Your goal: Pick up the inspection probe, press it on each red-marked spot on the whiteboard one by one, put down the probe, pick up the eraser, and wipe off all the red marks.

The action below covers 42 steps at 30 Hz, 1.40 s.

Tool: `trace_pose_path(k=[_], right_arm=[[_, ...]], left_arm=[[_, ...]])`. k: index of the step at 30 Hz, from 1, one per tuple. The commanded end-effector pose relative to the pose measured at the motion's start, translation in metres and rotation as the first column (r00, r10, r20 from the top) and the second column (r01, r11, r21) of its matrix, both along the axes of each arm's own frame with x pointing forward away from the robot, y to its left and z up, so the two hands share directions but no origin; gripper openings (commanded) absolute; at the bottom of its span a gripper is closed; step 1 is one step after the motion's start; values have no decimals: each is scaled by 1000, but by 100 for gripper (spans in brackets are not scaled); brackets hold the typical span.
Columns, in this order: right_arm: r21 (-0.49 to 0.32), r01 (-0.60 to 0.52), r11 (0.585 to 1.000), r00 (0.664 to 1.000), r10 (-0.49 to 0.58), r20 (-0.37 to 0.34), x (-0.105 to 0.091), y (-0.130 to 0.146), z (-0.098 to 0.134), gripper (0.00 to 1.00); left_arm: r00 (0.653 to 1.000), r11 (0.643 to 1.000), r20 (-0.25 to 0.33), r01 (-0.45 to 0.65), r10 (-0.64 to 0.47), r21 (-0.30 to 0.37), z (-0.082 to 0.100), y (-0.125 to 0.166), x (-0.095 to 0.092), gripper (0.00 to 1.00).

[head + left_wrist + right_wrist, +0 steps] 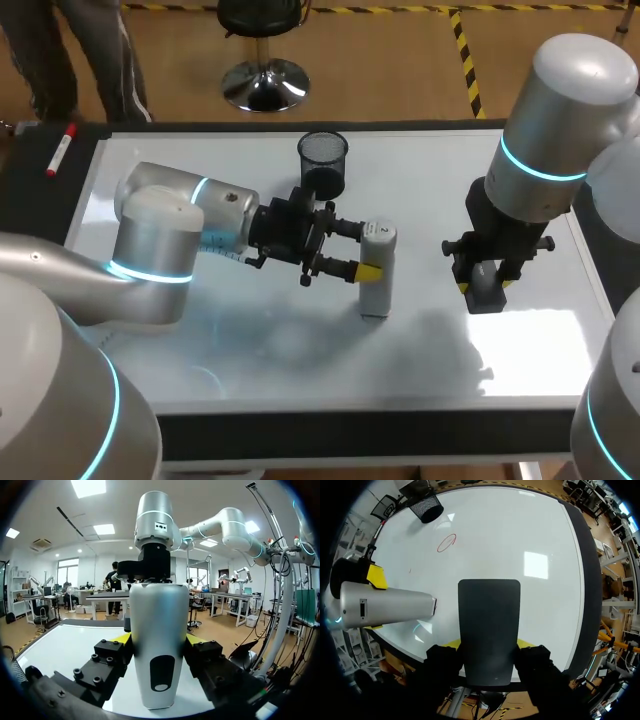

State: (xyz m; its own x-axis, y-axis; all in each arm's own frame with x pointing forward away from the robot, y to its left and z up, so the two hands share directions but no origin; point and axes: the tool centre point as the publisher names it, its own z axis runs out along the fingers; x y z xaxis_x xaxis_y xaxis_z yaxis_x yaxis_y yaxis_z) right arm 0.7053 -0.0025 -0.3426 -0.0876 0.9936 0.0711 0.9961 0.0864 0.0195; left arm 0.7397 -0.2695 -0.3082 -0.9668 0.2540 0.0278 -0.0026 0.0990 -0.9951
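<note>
The left gripper [362, 250] is clamped on the probe [378, 275], one yellow-tipped finger on each side of its silver body. The probe stands upright near the middle of the whiteboard [430, 170], its long axis straight up from the board and its foot apparently on the surface.

The right wrist view shows one red oval [446, 542]. It lies apart from the probe's foot, toward the far edge and the black mesh cup [322, 160]. The next press probably calls for lifting the probe and shifting it that way while keeping it upright. The left arm holds the tool and is the nearer arm to the mark.

The right gripper [485, 287] is closed around the dark grey eraser [489, 625] toward the right edge of the board. I cannot tell whether the eraser touches the board.

A red-capped marker [60, 150] lies off the board's far left corner.

The probe's cap carries a small dark mark, too small to read, and no other writing is legible.
</note>
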Motion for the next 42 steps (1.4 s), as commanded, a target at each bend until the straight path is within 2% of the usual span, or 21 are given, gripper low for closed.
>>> trace_pose_path(k=[1,31,42], right_arm=[[3,-2,1000,1000,2,1,0,-1,0,0],[3,-2,1000,1000,2,1,0,-1,0,0],[3,-2,1000,1000,2,1,0,-1,0,0]], left_arm=[[1000,1000,0,0,0,-2,-16,1,-2,0],[1000,1000,-3,-2,2,-1,-16,1,-2,0],[1000,1000,-4,-12,12,4,-6,4,-4,0]])
